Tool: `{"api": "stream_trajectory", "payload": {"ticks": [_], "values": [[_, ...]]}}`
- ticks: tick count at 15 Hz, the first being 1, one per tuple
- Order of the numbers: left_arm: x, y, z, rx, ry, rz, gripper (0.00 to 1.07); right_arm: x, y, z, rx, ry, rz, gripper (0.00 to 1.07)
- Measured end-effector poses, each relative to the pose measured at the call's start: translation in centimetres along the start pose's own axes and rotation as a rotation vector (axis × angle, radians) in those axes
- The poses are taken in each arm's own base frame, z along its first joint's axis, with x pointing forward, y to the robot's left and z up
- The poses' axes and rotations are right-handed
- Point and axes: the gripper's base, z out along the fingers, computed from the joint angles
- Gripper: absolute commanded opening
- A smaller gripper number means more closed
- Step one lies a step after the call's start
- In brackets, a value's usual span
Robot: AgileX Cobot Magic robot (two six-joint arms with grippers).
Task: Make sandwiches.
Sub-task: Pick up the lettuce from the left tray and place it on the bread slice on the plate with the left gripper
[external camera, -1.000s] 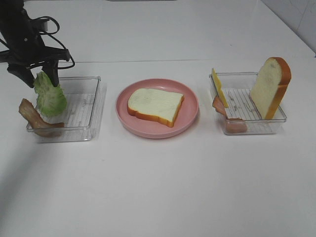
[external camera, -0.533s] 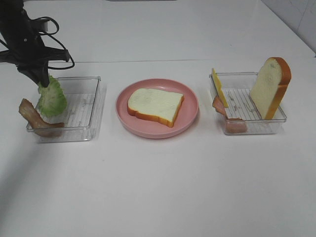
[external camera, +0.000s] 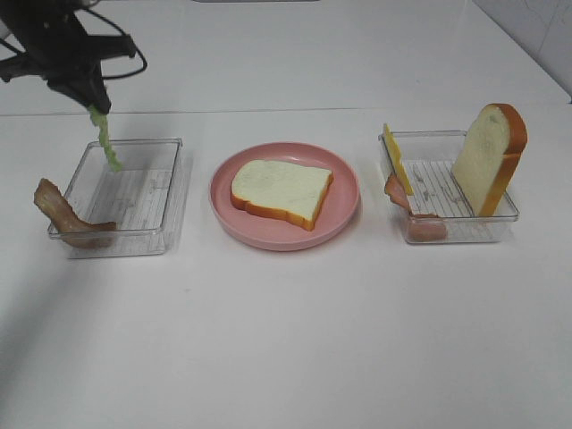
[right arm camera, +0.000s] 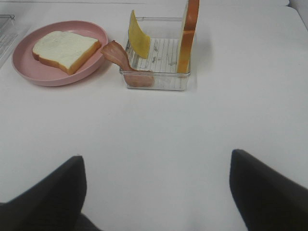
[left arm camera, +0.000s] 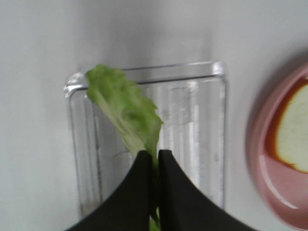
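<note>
My left gripper (external camera: 95,104) is shut on a green lettuce leaf (external camera: 108,141) and holds it in the air above the left clear tray (external camera: 165,201); the wrist view shows the leaf (left arm camera: 126,106) pinched between the fingers. A bread slice (external camera: 281,190) lies on the pink plate (external camera: 349,201). A bacon strip (external camera: 61,214) hangs over the left tray's edge. The right tray (external camera: 500,219) holds an upright bread slice (external camera: 487,156), a yellow cheese square (external camera: 396,157) and a bacon strip (external camera: 413,217). My right gripper (right arm camera: 156,187) is open over bare table and does not show in the high view.
The white table reaches to a back edge behind the trays. A black cable loops off the left arm (external camera: 125,58). The plate stands between the two trays, with gaps of bare table on either side.
My left gripper has risen and moved slightly right with the lettuce leaf, lifting it out of the left tray. The leaf now hangs edge-on. Nothing else moved.
</note>
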Motion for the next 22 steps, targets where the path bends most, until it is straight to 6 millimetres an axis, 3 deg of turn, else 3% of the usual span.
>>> {"api": "stream_trajectory", "payload": {"ticks": [3,7,9,13,15,18,22], "values": [[-1.0,-3.1,-3.0,0.264,-0.097,0.004,0.00,0.0,0.0,0.0,0.000,0.000,0.000,0.78],[-0.3,-9.0,-2.6,0.514,-0.123,0.107,0.00,0.0,0.0,0.0,0.000,0.000,0.000,0.78],[0.5,-11.2,-1.2,0.565,-0.087,0.140,0.00,0.0,0.0,0.0,0.000,0.000,0.000,0.78],[3.0,-15.6,5.0,0.686,0.050,0.174,0.00,0.0,0.0,0.0,0.000,0.000,0.000,0.78],[4.2,-17.2,7.0,0.738,0.090,0.199,0.00,0.0,0.0,0.0,0.000,0.000,0.000,0.78],[5.3,-18.1,9.1,0.735,0.130,0.228,0.00,0.0,0.0,0.0,0.000,0.000,0.000,0.78],[5.0,-16.2,10.0,0.591,0.125,0.303,0.00,0.0,0.0,0.0,0.000,0.000,0.000,0.78]]}}
